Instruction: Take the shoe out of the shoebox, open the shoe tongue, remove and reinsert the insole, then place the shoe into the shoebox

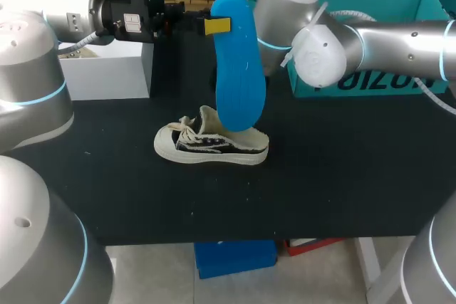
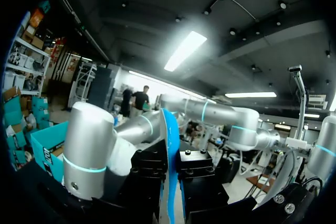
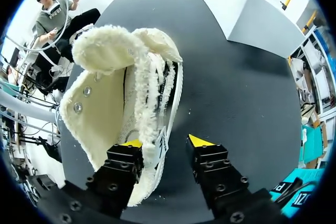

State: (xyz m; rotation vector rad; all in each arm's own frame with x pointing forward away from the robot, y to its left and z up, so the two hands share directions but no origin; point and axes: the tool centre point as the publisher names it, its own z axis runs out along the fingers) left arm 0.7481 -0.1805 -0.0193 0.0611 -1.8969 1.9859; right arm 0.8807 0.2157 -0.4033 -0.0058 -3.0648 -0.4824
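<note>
A low cream and black shoe [image 1: 211, 144] stands on the black table [image 1: 342, 176], toe to the left, tongue pulled up. Above its heel hangs a blue insole [image 1: 237, 69], nearly upright, with my left gripper [image 1: 214, 25] shut on its top end. In the left wrist view the insole [image 2: 169, 145] runs edge-on between the fingers of the left gripper [image 2: 170, 182]. My right gripper [image 3: 165, 142] is open astride the side wall of the shoe [image 3: 121, 103]: one finger sits over the fleecy lining, the other outside, apart from the shoe. In the head view the insole hides it.
A teal shoebox [image 1: 370, 5] stands at the back right, behind my right arm [image 1: 320, 40]. At the back left is a white box [image 1: 107, 69]. The table has bare room in front of the shoe and to its right.
</note>
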